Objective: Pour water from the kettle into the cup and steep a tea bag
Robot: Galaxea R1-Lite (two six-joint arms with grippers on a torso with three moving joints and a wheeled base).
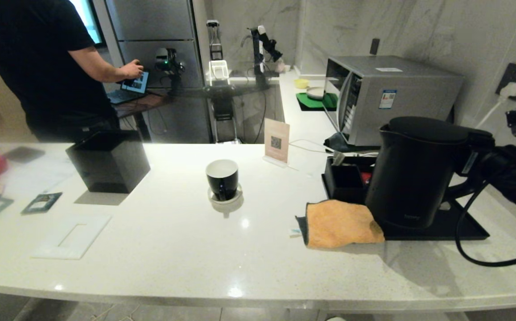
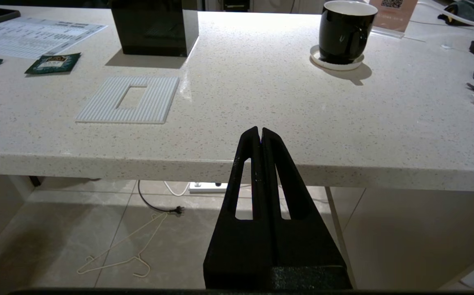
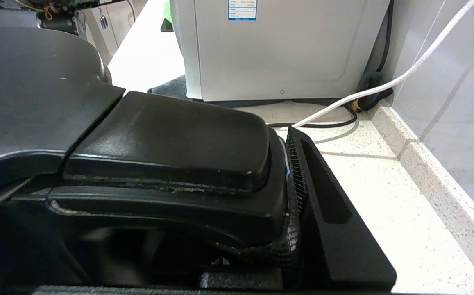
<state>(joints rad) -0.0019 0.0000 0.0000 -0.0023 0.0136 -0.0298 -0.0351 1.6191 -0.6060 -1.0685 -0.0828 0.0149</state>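
- Table [image 1: 186, 249]: pale speckled stone, carrying everything; a person in a black shirt works at a laptop far left, beyond it.
- Kettle [image 1: 414, 171]: matte black, upright on a black tray [image 1: 463, 229] at the right, pouring lip turned left toward the cup, so it looks not yet lifted.
- Right gripper [image 3: 290, 180]: comes in from the right at the kettle's handle; its jaws stand partly apart around the top of the handle, one ribbed finger pressed on its side, seemingly a grip ready for lifting.
- Left gripper [image 2: 260, 133]: parked low at the near table edge, jaws pressed together and empty, out of the way.
- Orange cloth [image 1: 340, 223]: just left of the kettle, overlapping the tray edge, likely for spills.
- Cup [image 1: 222, 178]: glossy black, white inside, on a white saucer [image 1: 225, 198] mid-table, well left of the kettle, open for pouring.
- Tea bag packet [image 2: 53, 63]: dark green, flat, far left.
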